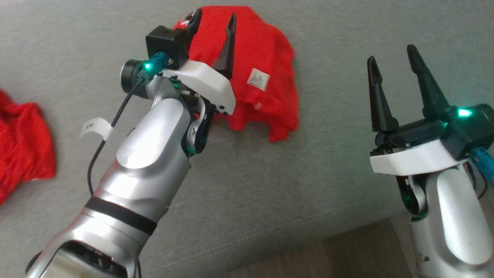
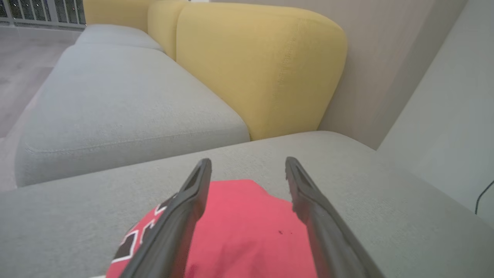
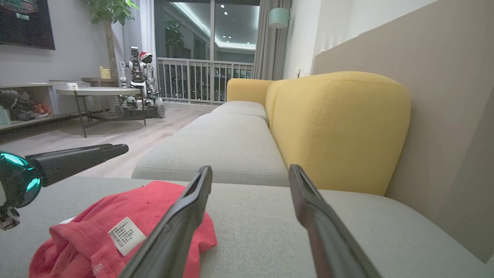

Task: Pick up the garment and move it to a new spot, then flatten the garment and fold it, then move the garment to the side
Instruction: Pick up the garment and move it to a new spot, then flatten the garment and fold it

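Note:
The garment (image 1: 256, 73) is a red shirt with a white care label, lying crumpled on the grey sofa seat (image 1: 270, 185). My left gripper (image 1: 214, 19) hovers over its left part, fingers spread apart and nothing between them. In the left wrist view the garment (image 2: 247, 227) lies just below the open left gripper (image 2: 249, 164), with black and white print at its left edge. My right gripper (image 1: 391, 54) stands open to the right of the garment, apart from it. In the right wrist view the garment (image 3: 115, 220) sits left of the open right gripper (image 3: 251, 172).
Another red cloth (image 1: 21, 143) lies at the left edge of the seat. A yellow backrest cushion (image 2: 262, 65) and a wall stand behind the seat. The seat's front edge and wooden floor (image 1: 339, 255) show at the lower right. A round table (image 3: 96, 92) stands far off.

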